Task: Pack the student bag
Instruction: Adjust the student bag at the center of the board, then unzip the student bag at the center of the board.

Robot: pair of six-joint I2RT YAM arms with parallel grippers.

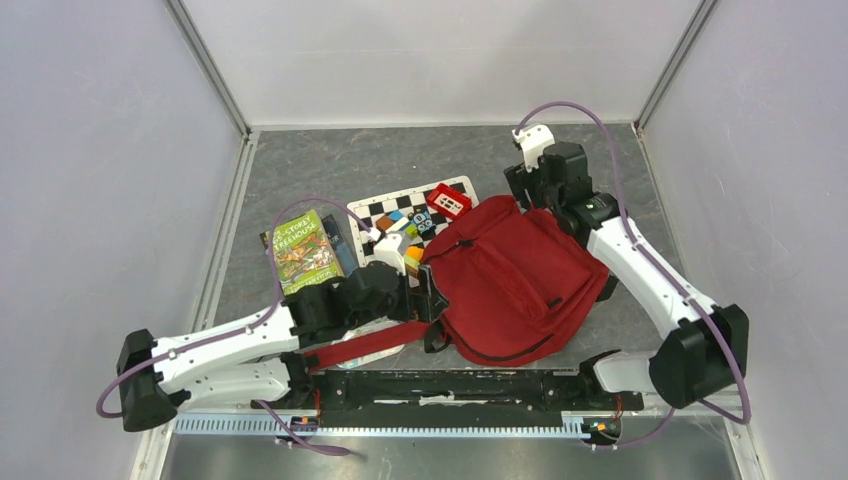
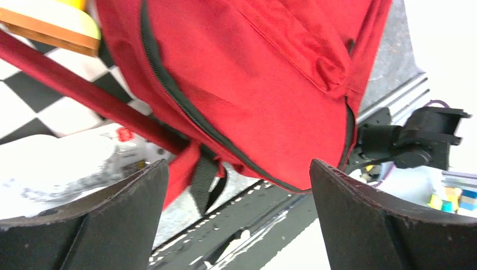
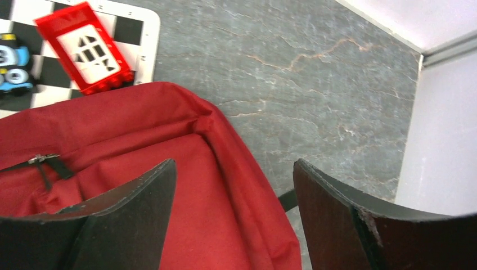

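At the counter's (image 1: pixel 300 160) middle, the student bag (image 1: pixel 510 275) lies flat, overlapping the checkered mat (image 1: pixel 385 215), strap (image 1: pixel 365 345) trailing toward the arm bases. The left fingers (image 2: pixel 149 180) are spread wide at the bag's lower edge and hold nothing. The right fingers (image 3: pixel 160 180) are also wide and empty over its far top corner. The book (image 1: pixel 303 250), red window block (image 3: pixel 84 48) and toy car (image 3: pixel 14 62) sit outside, so packing looks barely begun. Best approach: pin the fabric with one arm, pinch the zipper pull (image 3: pixel 42 159) squarely and draw along the track. Can't tell if the zip is fully shut. The lining is unseen, and the left arm covers some toys on the mat.
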